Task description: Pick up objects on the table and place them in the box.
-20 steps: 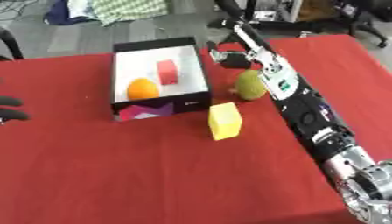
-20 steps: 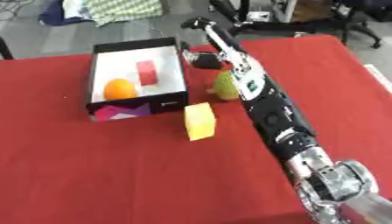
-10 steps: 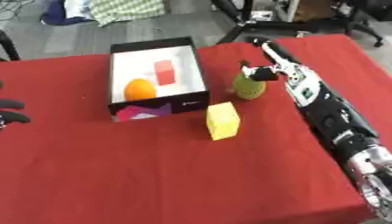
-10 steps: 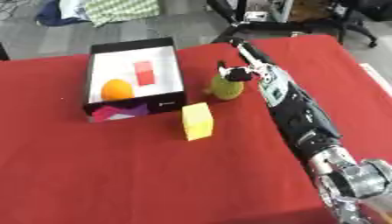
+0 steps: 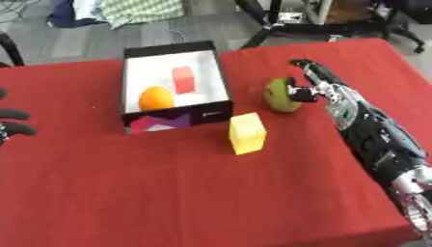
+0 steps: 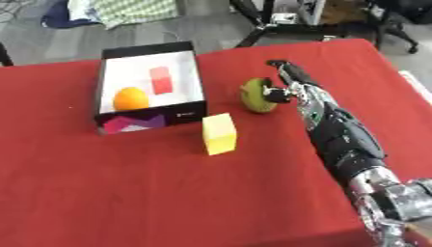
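On the red cloth, left eye view:
Table [image 5: 168,193]: covered in red, seen from above.
Box [image 5: 221,91]: black outside, white inside, set at the far left-centre; an orange ball [image 5: 155,98] and a red block [image 5: 183,79] are contained in it.
Yellow block [image 5: 246,133]: laid on the cloth just in front of the box's near right corner, apart from it.
Green fruit [image 5: 281,94]: placed right of the box, near it, untouched by the box.
Right hand [image 5: 309,82]: stretched along the fruit's right side; the thumb is laid against the fruit, the fingers are held fairly straight beyond it.
Left hand [image 5: 12,121]: glimpsed at the left edge; dark fingertips are seen, whether spread or curled cannot be told.

Right eye view:
Fruit and thumb: shown touching; the fingers are not wrapped round the fruit.
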### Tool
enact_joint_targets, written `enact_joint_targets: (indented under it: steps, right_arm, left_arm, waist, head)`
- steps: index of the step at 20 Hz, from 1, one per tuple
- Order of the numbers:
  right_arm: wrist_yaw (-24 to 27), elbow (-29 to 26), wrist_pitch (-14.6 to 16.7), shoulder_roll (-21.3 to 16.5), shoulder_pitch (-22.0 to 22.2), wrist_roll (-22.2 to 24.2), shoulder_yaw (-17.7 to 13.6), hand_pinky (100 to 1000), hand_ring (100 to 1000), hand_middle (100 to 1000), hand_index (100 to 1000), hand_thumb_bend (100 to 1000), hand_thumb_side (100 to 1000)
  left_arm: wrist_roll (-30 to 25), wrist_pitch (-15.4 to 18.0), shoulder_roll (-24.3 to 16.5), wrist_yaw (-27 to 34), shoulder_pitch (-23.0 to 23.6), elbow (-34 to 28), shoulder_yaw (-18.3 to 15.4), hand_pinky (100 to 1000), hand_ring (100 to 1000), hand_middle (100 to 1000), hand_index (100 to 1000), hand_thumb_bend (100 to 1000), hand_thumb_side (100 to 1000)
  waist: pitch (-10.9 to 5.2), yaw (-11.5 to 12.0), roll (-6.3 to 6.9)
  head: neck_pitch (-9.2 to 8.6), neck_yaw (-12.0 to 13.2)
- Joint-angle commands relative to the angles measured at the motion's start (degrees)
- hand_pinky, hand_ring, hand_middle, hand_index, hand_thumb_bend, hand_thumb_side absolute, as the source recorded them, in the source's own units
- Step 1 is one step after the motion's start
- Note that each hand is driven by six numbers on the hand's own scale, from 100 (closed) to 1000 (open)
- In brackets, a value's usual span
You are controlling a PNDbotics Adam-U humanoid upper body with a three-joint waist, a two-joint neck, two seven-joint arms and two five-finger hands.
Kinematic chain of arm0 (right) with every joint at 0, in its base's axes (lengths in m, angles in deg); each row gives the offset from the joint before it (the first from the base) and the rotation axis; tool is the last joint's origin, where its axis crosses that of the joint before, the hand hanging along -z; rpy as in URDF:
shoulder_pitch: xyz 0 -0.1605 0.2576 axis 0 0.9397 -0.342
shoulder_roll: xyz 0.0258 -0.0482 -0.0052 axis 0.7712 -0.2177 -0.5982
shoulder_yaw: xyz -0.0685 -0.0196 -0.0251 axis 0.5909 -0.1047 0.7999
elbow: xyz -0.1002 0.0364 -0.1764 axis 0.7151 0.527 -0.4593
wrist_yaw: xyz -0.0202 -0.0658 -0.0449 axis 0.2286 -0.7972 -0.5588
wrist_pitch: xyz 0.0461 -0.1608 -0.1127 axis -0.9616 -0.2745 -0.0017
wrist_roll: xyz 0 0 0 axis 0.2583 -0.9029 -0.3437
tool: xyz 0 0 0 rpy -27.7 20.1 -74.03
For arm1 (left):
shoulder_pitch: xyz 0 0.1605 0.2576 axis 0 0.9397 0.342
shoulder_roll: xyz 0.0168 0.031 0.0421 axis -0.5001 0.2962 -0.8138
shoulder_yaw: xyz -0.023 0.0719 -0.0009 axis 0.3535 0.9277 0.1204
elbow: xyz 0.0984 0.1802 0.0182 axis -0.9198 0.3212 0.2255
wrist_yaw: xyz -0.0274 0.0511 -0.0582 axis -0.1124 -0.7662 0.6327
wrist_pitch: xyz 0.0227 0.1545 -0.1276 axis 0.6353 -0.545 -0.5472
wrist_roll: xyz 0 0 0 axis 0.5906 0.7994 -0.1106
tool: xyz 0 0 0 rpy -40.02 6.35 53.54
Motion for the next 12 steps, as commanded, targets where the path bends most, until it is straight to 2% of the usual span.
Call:
enact_joint_targets:
  steps: [1, 2, 3, 4, 8, 12]
  right_arm:
    - [-3.1, 1.2, 0.8, -0.6, -0.4, 1.8, -0.3, 1000, 977, 921, 940, 100, 340]
    - [-4.0, 1.7, 1.4, -0.6, -0.4, 2.6, -0.3, 1000, 976, 925, 936, 100, 433]
    - [-4.8, 2.1, 2.2, -0.5, -0.4, 3.5, -0.2, 1000, 976, 925, 936, 100, 444]
    - [-5.4, 2.6, 3.1, -0.4, -0.4, 4.4, -0.1, 1000, 977, 924, 925, 100, 514]
    - [-6.1, 3.4, 6.9, -0.5, -0.3, 8.2, 0.9, 1000, 987, 929, 912, 100, 616]
    - [-3.6, 2.1, 10.6, -1.0, 0.2, 11.9, 1.7, 1000, 996, 936, 920, 100, 693]
  left_arm:
    - [-0.2, 0.1, -0.7, -0.2, -0.4, -0.7, -0.5, 747, 503, 553, 892, 130, 947]
    - [-0.2, 0.1, -0.7, -0.2, -0.4, -0.7, -0.5, 747, 503, 553, 892, 131, 947]
    - [-0.3, 0.0, -0.7, -0.2, -0.4, -0.7, -0.5, 747, 503, 553, 892, 131, 947]
    - [-0.3, 0.0, -0.7, -0.2, -0.4, -0.7, -0.5, 747, 503, 554, 893, 131, 949]
    - [-0.4, -0.1, -0.7, -0.4, -0.4, -0.7, -0.6, 748, 504, 554, 893, 129, 950]
    - [-0.4, -0.1, -0.8, -0.4, -0.2, -0.7, -0.7, 748, 504, 554, 893, 128, 951]
  waist:
    - [-1.34, -0.1, -0.6]
    - [-1.34, -0.1, -0.6]
    - [-1.34, -0.1, -0.6]
    - [-1.35, -0.1, -0.6]
    - [-1.41, -0.1, -0.68]
    - [-1.48, -0.3, -0.78]
  head:
    - [-0.1, 0.2]
    - [-0.1, 0.2]
    - [-0.1, 0.2]
    - [-0.1, 0.2]
    - [-0.1, 0.4]
    - [-0.1, 0.6]
